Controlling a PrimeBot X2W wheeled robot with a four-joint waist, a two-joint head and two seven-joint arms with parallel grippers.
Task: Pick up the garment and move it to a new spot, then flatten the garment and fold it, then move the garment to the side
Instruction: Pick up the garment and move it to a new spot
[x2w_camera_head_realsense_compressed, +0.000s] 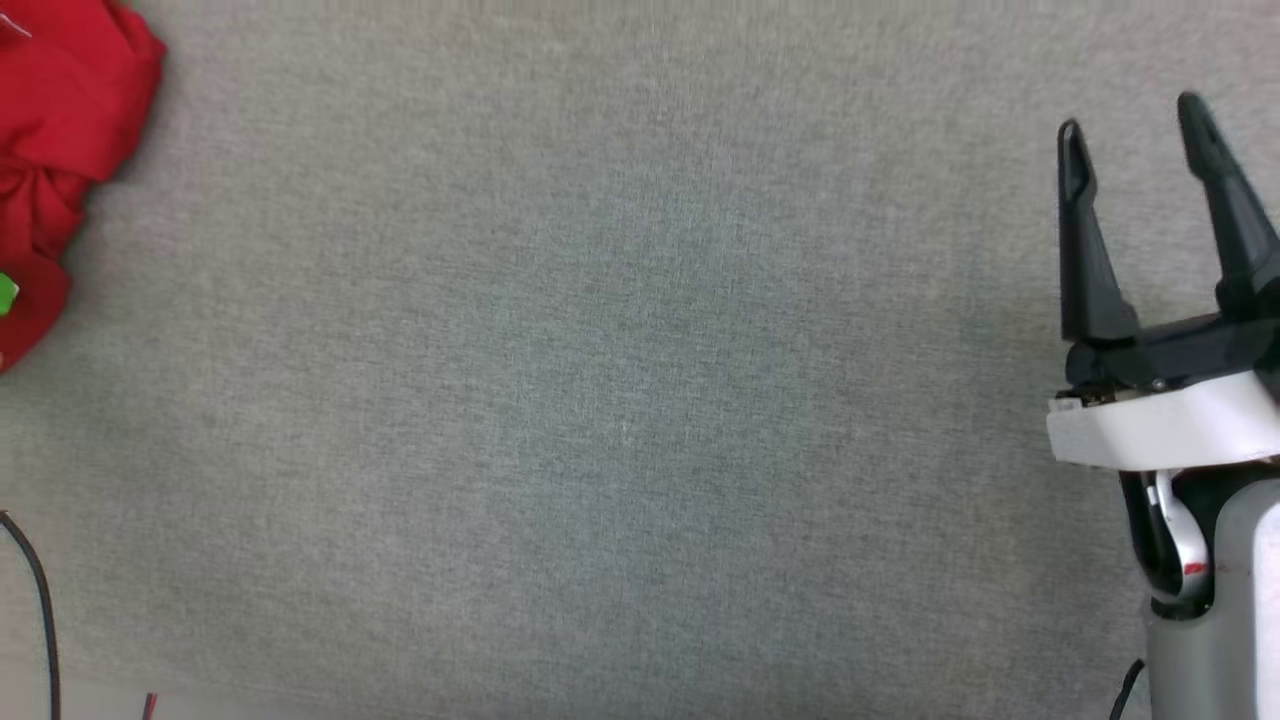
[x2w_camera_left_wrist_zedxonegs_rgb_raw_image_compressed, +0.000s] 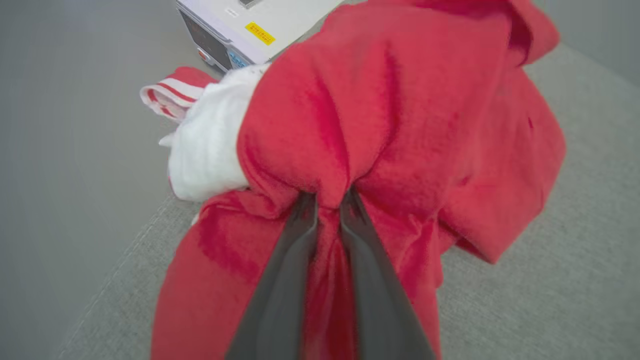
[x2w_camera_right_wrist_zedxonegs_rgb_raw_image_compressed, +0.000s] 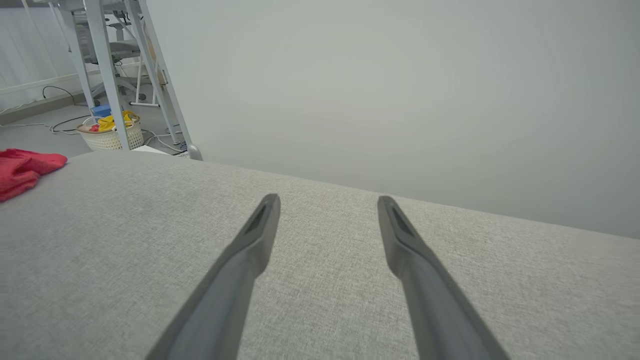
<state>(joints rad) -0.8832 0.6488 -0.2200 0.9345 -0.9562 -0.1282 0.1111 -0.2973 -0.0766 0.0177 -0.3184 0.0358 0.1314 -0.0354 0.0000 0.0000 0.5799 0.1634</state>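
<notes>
Nearest on the right, the right gripper rises from a white and grey wrist. Its two long dark fingers stand well apart with nothing between them, above the grey table covered in woven cloth. The right wrist view shows the same wide gap over the coarse, even weave. At the near left a thin black cable curves beside the table's edge.

Farther, at the far left edge of the table, lies the garment - a red sweatshirt of soft fleece, crumpled into a rounded heap. A small green patch shows on it near the left border; I cannot tell what it is. The left gripper is clamped on a pinched fold of the red fabric. Its fingers are almost together with cloth pressed between them, and deep wrinkles run toward the tips. Left of the grip in that view, a bunched white sleeve looks fleecy, and past it is the red-white striped trim.

Just behind the sleeve stands a white box-shaped device with a yellow label. Still farther - on the floor beyond the table's left end - a pale woven basket holding yellow and red things sits among slanted grey metal legs.
</notes>
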